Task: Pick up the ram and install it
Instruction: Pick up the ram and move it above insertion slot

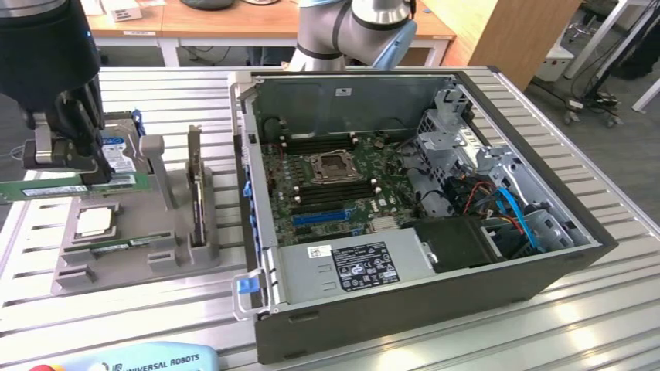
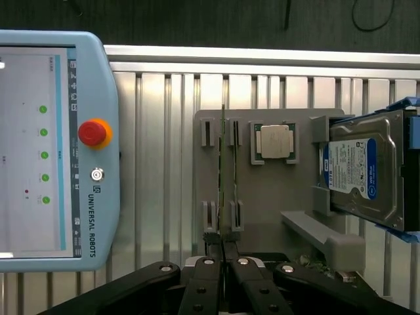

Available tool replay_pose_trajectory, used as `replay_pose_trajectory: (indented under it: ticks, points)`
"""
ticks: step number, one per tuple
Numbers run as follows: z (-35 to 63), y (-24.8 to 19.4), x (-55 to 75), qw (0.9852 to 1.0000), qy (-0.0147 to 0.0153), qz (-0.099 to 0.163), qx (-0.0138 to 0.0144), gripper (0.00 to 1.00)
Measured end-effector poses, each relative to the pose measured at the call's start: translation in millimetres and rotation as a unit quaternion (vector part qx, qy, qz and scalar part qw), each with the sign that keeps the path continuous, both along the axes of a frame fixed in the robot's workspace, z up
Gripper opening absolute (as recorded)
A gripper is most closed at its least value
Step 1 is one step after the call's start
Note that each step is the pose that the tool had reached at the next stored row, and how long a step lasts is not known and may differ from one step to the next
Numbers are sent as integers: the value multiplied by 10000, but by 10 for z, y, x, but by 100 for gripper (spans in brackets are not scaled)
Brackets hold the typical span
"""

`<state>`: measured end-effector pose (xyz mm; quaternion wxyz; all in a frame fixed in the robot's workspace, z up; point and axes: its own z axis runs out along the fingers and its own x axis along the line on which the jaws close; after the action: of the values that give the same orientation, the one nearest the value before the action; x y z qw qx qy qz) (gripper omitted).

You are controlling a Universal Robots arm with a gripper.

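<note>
The fingers (image 2: 237,269) were clamped on the ram (image 1: 64,188), held clear above the grey holder (image 1: 134,263) on the desk (image 1: 577,325), so pickup looked done, while seating it on the motherboard (image 1: 341,185) inside the open computer case (image 1: 413,309) was left.

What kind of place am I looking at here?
Most likely a robotics lab or workshop: an open computer case sits on a slotted metal table, a grey tray beside it holds loose computer parts, and a robot control tablet lies nearby.
</note>
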<state>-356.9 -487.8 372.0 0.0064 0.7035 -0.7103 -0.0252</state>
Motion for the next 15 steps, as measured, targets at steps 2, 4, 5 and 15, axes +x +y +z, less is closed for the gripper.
replay_pose_trajectory:
  ticks: [2,4,5,15]
  points:
    - [26,0,4,10000,0,-3,0,12]
    - [46,0,8,10000,0,-6,0,12]
    - [55,0,10,10000,0,-8,0,12]
    - [141,0,29,10000,0,-19,3,12]
